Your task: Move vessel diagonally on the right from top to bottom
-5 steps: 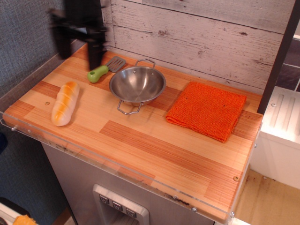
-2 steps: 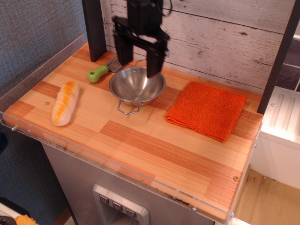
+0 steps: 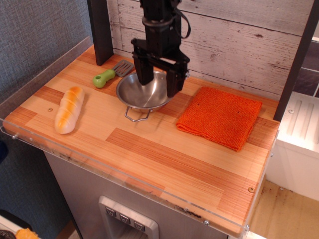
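The vessel [image 3: 139, 94] is a shiny steel bowl-shaped pot with wire loop handles. It sits at the back middle of the wooden counter [image 3: 149, 149]. My black gripper [image 3: 159, 85] is open and hangs over the pot's right half. One finger is over the inside of the bowl and the other is at or just outside its right rim. The far handle is hidden behind the gripper. The near handle [image 3: 135, 117] shows at the front.
An orange cloth [image 3: 219, 117] lies right of the pot. A green-handled spatula [image 3: 110, 73] lies at the back left. A bread loaf [image 3: 69, 109] lies at the left. A dark post [image 3: 99, 30] stands at the back left, a wood wall behind.
My gripper has moved from the back left corner rightward over the pot and lowered toward its right rim. The pot has not moved.
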{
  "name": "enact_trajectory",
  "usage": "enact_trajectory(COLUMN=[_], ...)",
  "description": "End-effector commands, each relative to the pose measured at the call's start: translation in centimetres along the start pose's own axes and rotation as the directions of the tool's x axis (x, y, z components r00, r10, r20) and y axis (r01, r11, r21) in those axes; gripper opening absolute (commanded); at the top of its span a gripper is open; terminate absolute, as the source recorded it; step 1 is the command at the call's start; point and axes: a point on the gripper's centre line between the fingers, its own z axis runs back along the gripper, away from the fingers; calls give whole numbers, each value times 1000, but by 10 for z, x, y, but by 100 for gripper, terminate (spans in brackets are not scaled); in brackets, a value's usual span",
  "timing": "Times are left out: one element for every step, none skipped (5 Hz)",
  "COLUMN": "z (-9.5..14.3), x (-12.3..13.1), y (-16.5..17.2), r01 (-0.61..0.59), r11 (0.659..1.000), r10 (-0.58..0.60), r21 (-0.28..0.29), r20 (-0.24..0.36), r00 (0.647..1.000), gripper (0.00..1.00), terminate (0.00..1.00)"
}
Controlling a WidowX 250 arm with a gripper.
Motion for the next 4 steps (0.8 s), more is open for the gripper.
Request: enact_trajectory(z=[-7, -18, -27, -30], x=[7, 7, 5, 2], y=[-3, 0, 3, 4], r01=[-11, -17, -13, -14], r11=[999, 998, 998, 996], r10=[9, 16, 13, 15], r21=[39, 59, 67, 83], r20=[33, 11, -10, -18], r00=[999, 1000, 1000, 1000], gripper=[100, 100, 100, 0], terminate=[0, 0, 0, 0])
